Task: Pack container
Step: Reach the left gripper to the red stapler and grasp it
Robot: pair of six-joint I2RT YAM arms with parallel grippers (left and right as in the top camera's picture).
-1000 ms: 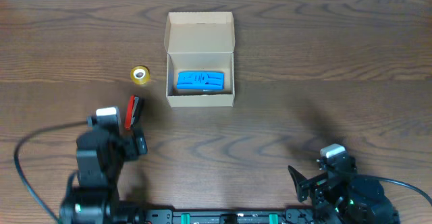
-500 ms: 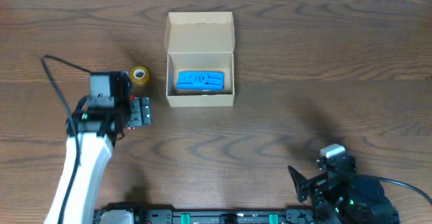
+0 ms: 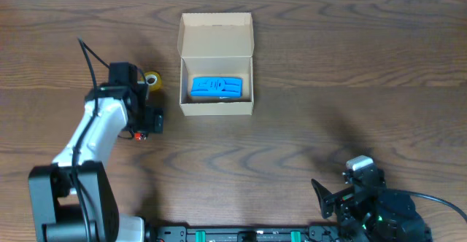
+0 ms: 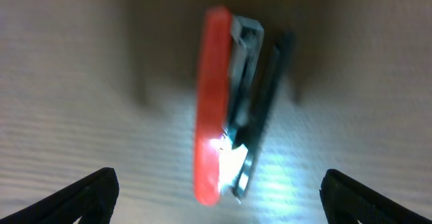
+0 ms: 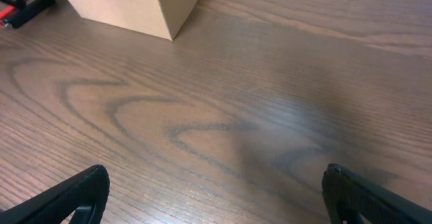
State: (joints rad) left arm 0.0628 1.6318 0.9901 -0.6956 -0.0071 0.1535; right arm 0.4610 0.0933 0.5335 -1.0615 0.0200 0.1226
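Note:
The tan cardboard container point(image 3: 217, 100) stands open at the back middle with its flap lid up, and a flat blue plastic piece point(image 3: 216, 87) lies inside. Its corner shows in the right wrist view point(image 5: 128, 5). A red and black stapler point(image 4: 229, 109) lies on the table left of the box. My left gripper point(image 3: 149, 120) hangs right over it, open, with the stapler just beyond the fingertips point(image 4: 88, 193) in the left wrist view. In the overhead view only a red bit of the stapler point(image 3: 139, 134) shows. My right gripper point(image 3: 325, 198) is open and empty at the near right.
A small yellow tape roll point(image 3: 152, 79) lies just behind the left gripper, left of the box. The stapler's end shows at the far left of the right wrist view point(image 5: 23, 5). Bare wood table point(image 3: 328, 89) lies right of the box.
My left arm has swung from the near left out over the stapler and turned, so the stapler is now mostly hidden beneath the gripper. The right arm has not moved.

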